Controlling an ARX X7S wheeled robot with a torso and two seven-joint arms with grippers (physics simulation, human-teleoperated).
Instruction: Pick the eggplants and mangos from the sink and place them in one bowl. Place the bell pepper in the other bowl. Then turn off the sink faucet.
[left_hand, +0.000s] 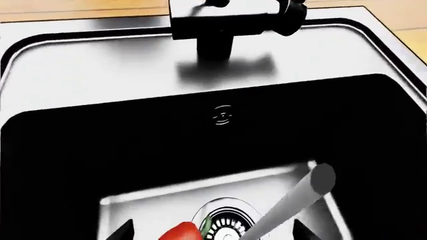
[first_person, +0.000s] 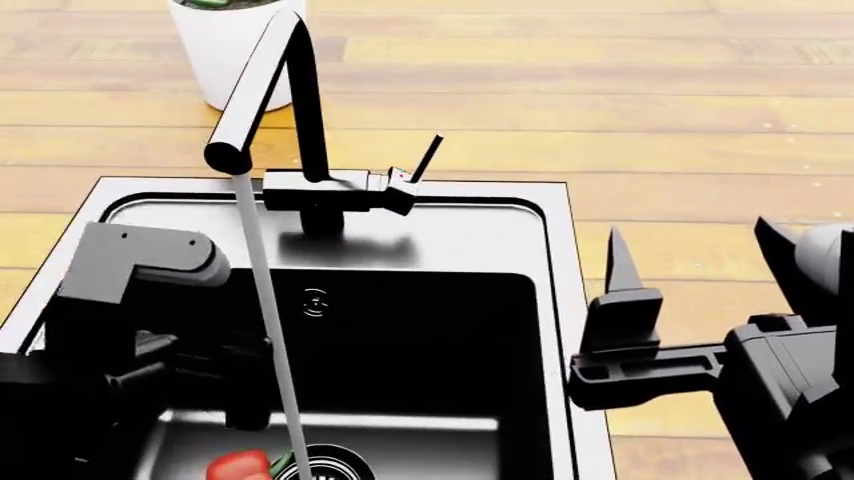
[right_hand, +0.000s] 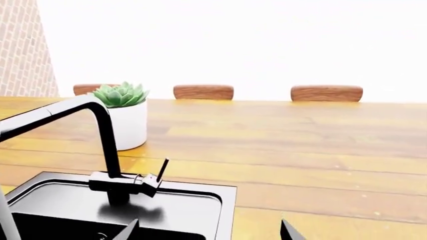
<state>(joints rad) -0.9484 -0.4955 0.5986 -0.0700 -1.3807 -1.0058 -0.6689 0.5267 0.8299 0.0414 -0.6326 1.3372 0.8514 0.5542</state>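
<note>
The red bell pepper (left_hand: 179, 233) with its green stem lies on the sink's steel floor (left_hand: 147, 210) beside the round drain (left_hand: 227, 227). It also shows in the head view (first_person: 240, 466). My left gripper (left_hand: 212, 236) is open and empty, high above the sink, its fingertips on either side of the pepper and drain. The black faucet (first_person: 314, 120) runs; its water stream (first_person: 274, 330) falls to the drain. Its thin lever (first_person: 426, 160) tilts up. My right gripper (first_person: 697, 265) is open and empty over the counter right of the sink rim (first_person: 558, 300). No eggplant, mango or bowl is in view.
A white pot with a green succulent (right_hand: 123, 117) stands on the wooden counter (first_person: 667, 120) behind the faucet. Wooden chair backs (right_hand: 203, 92) show beyond the counter's far edge. The sink's dark back wall has a round overflow (left_hand: 221, 115).
</note>
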